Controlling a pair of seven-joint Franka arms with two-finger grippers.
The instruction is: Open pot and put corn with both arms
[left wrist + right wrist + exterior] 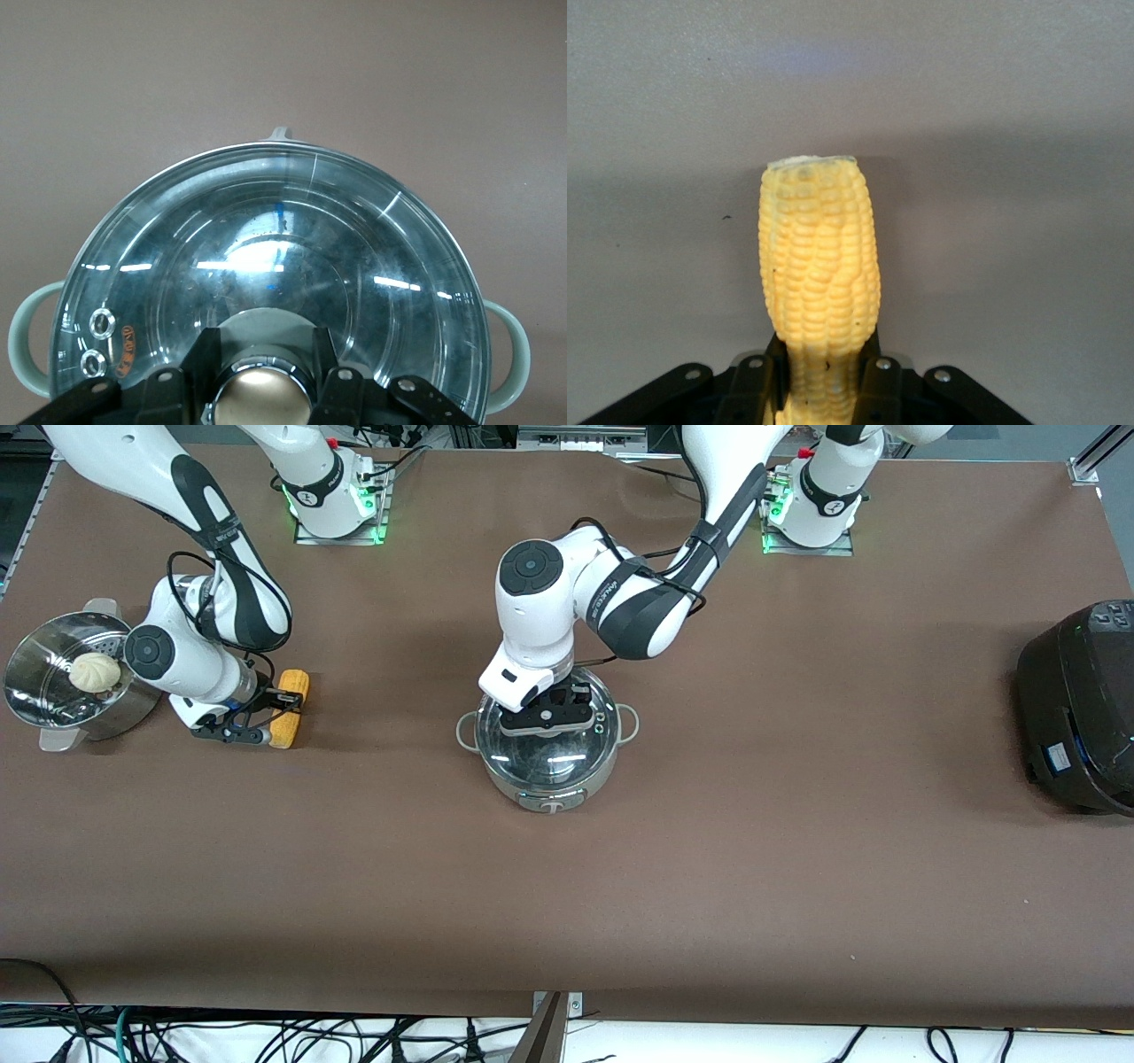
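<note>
Left tool (pixel 262 390) clamps the lid knob (pixel 262 400); right tool (pixel 824 385) grips corn (pixel 819 283).

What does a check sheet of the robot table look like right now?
Surface: brown table, flat, no spills seen.
Job's things: pot mid-table, glass lid still on; corn toward the right arm's end of the table.
Clutter: steamer basket with a bun beside the corn; black cooker at the left arm's end.
Grippers: left gripper shut on the lid's knob; right gripper shut on the corn.
Cables: black cables along both arms; a tangle under the table's near edge.
Surroundings: two arm bases with green lights.
</note>
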